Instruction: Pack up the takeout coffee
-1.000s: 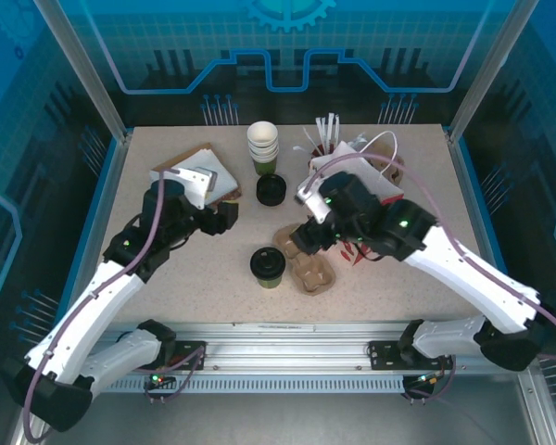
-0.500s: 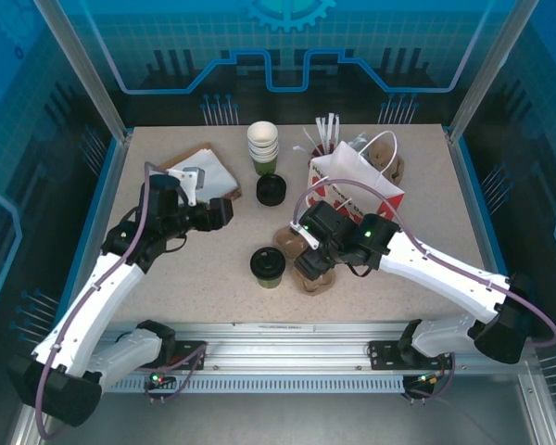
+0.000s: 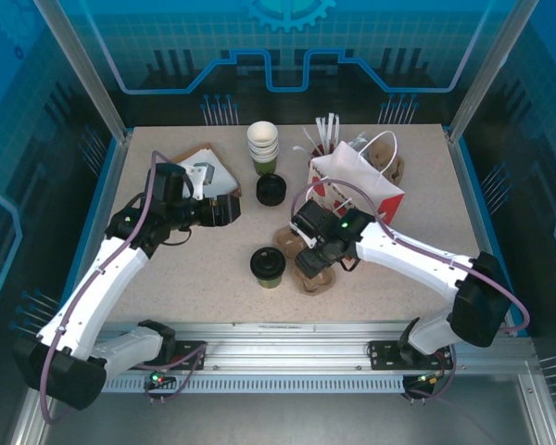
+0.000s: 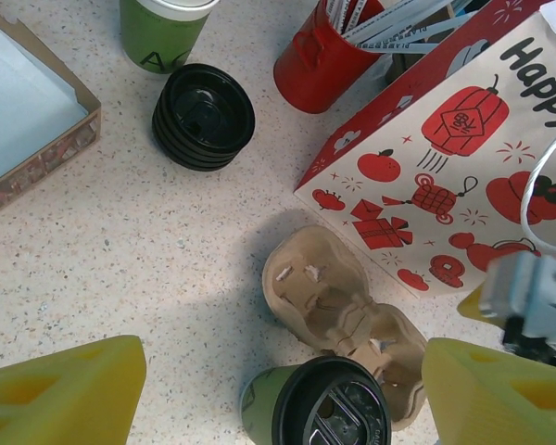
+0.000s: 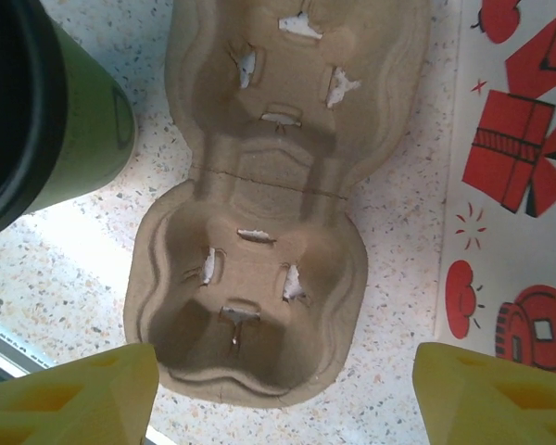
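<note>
Your right tool (image 5: 283, 399) hangs open over one end of the pulp cup carrier (image 5: 250, 232), fingers wide on either side and nothing gripped. The takeout coffee (image 3: 268, 265) stands upright on the counter (image 3: 167, 269) just left of that carrier, lid on. Your left tool (image 4: 278, 399) is open too — empty.

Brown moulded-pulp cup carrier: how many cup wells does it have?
2. One well sits beside the olive-green paper cup with black plastic lid; the other, just ahead of the right gripper. Both are empty; none looks hidden.
</note>
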Available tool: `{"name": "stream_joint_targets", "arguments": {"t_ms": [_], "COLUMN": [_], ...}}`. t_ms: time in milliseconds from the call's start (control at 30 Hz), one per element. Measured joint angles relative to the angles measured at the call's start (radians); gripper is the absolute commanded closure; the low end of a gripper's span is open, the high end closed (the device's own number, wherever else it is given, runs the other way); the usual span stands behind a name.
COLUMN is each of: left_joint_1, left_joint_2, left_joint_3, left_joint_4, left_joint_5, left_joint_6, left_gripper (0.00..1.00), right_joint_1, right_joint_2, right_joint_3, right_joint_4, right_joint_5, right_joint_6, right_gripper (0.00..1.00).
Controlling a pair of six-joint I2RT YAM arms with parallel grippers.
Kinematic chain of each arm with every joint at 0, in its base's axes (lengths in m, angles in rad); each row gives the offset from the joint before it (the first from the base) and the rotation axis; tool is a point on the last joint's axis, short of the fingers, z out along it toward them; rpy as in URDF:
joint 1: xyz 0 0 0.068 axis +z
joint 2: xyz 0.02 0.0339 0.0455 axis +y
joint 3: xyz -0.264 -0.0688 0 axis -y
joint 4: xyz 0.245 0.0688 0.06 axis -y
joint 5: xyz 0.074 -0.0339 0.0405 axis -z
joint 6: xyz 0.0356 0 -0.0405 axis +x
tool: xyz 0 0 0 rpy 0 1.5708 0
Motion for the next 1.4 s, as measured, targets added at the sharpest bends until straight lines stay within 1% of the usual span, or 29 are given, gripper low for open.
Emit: {"name": "stream_joint_targets", "arguments": {"t_ms": [167, 300, 500, 700, 933, 1167, 1400], "left_joint_1": [0.0, 0.0, 0.0, 0.0, 0.0, 0.0, 0.0], "left_joint_2": [0.001, 0.001, 0.001, 0.001, 0.001, 0.0, 0.0], "left_joint_3": [-0.006, -0.01, -0.01, -0.01, -0.01, -0.011, -0.011], "left_joint_4": [0.0, 0.001, 0.001, 0.001, 0.001, 0.0, 0.001], "left_joint_5": [0.013, 0.016, 0.016, 0.016, 0.016, 0.016, 0.016], "left_joint_6": [0.0, 0.009, 0.021, 0.023, 0.026, 0.027, 0.027], "left_gripper": [0.21, 0.21, 0.21, 0.21, 0.21, 0.21, 0.21], "right_joint_1": [-0.008, -0.039, -0.058, -0.08, -0.091, -0.092, -0.092], "right_joint_2": [0.062, 0.109, 0.164, 0.207, 0.233, 0.251, 0.278], "right_joint_3": [0.0, 0.002, 0.02, 0.039, 0.049, 0.049, 0.049], "right_joint_4": [0.017, 0.044, 0.077, 0.106, 0.118, 0.125, 0.132], "right_joint_5": [-0.003, -0.039, -0.087, -0.125, -0.151, -0.161, -0.161], "right_joint_6": [0.0, 0.0, 0.001, 0.012, 0.024, 0.035, 0.037], "right_gripper": [0.34, 0.38, 0.48, 0.53, 0.53, 0.5, 0.5]}}
